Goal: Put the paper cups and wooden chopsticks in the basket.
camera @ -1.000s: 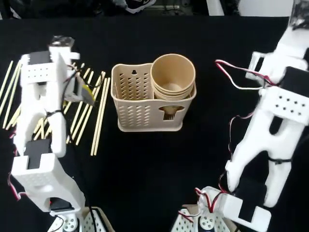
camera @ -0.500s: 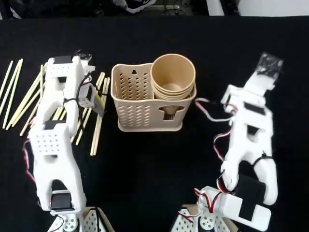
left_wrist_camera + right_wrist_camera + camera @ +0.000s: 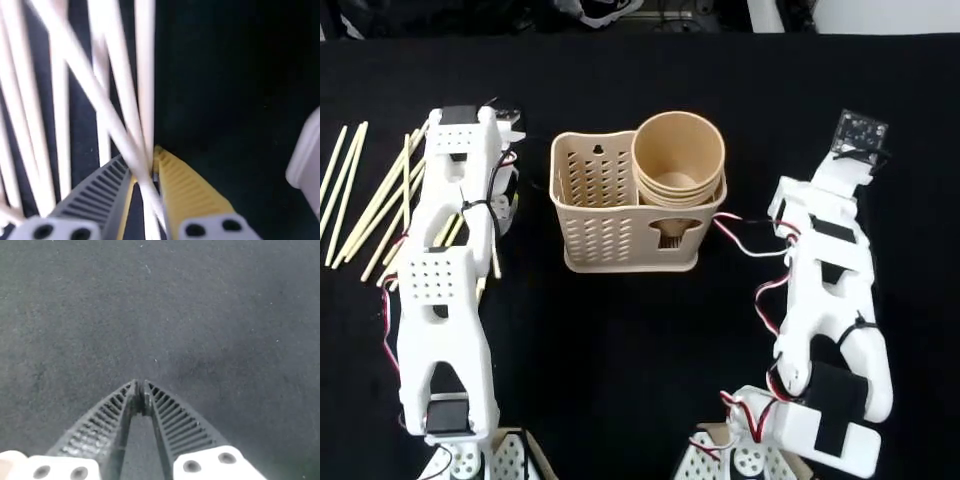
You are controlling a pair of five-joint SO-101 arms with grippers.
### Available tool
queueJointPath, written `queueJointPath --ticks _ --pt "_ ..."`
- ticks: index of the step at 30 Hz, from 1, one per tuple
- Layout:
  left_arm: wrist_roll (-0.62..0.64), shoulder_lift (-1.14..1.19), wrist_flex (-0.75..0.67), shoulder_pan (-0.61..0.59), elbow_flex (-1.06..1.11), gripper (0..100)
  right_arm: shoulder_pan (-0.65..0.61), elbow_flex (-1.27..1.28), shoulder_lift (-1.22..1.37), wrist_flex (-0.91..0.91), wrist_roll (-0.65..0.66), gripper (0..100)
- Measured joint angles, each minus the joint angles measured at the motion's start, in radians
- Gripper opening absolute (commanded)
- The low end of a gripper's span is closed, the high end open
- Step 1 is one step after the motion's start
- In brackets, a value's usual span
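Note:
A beige perforated basket (image 3: 620, 240) stands mid-table, and its right compartment holds stacked paper cups (image 3: 678, 150). Several wooden chopsticks (image 3: 360, 200) lie spread on the black cloth to its left. My left arm (image 3: 455, 200) stretches over those nearest the basket. In the left wrist view my left gripper (image 3: 150, 165) is down on the cloth, shut on a chopstick (image 3: 142, 90) that runs between its grey and yellow fingers, with others crossing beside it. My right gripper (image 3: 140, 390) is shut and empty over bare cloth, right of the basket.
The basket's left compartment (image 3: 592, 170) looks empty. Its pale wall (image 3: 305, 160) shows at the edge of the left wrist view. The right arm (image 3: 830, 260) and its red and white cables (image 3: 750, 240) lie close to the basket's right side.
The left arm has shifted toward the basket and come down over the nearest chopsticks. The right arm has swung in from the table's right edge and settled beside the basket.

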Motion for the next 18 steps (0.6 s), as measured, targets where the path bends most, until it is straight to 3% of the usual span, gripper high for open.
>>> queueJointPath --ticks 10,18 --pt "-0.005 -0.419 0.000 0.104 0.322 3 0.000 0.002 0.000 0.000 0.000 1.5" --pt "-0.005 -0.736 0.000 0.106 0.489 3 0.000 0.002 0.000 0.000 0.006 1.5"
